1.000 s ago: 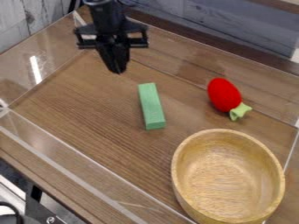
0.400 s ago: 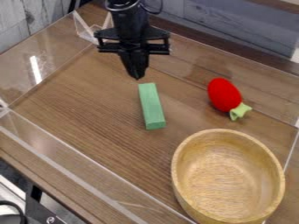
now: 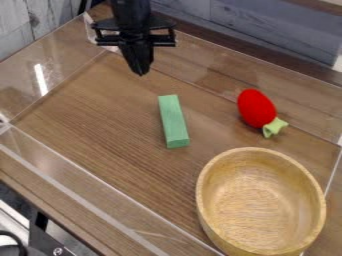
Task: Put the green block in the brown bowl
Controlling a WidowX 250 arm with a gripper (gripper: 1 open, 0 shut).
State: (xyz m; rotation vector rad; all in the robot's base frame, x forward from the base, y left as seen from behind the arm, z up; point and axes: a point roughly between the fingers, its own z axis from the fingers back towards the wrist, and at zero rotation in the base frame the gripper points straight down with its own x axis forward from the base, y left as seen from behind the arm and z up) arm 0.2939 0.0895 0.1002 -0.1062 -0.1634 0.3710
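Hand (image 3: 135,66): fingers drawn together, clenched, nothing visible between them. Green block (image 3: 174,121) lies flat on the tabletop (image 3: 100,125), apart from the wooden bowl (image 3: 261,201). Risk: descending without opening would press or shove the block instead of straddling it.

The table (image 3: 94,130) is showing wood with long grain lines, and its surface is looking smooth, with a soft shine at the left. The bowl (image 3: 261,212) at the near right is looking like pale wood, smooth inside, with fine grain showing. The block (image 3: 174,121) is having a flat, matt face. The red toy (image 3: 255,107) at the right is looking soft, maybe fabric. The robot arm (image 3: 131,22) at the far side is appearing dark and mostly matt.
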